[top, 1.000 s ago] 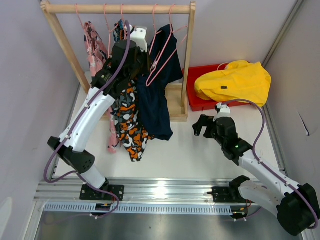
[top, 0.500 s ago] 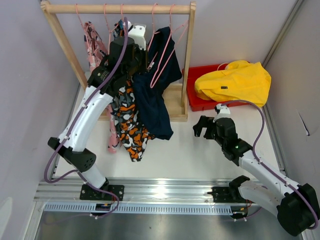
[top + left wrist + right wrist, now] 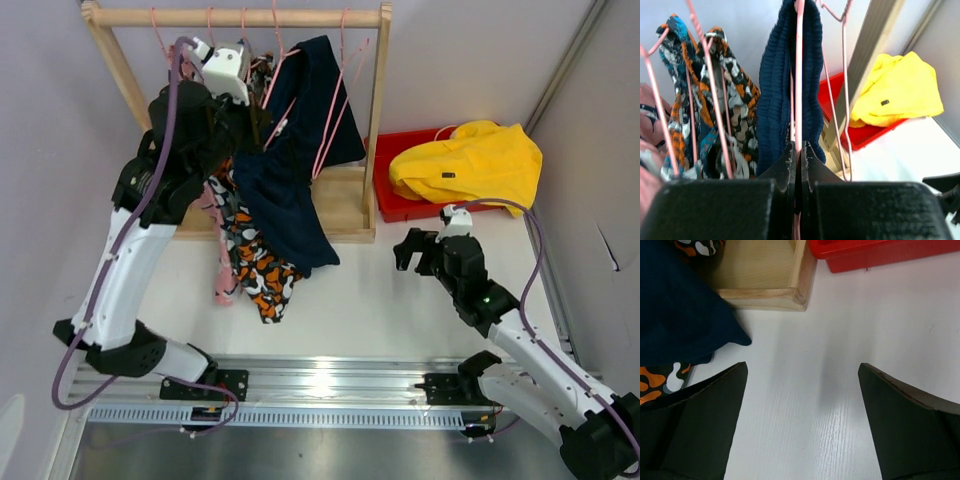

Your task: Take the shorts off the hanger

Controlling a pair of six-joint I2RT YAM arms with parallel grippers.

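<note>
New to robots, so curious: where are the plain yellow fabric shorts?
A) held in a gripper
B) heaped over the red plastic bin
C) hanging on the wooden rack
B: the plain yellow fabric shorts lie heaped over the red plastic bin, beside the wooden rack.

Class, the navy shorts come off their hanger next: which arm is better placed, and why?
Left. The left tool is shut on the pink hanger carrying the navy shorts, up at the rack. The right tool hangs open, low over the table, holding nothing.
</note>
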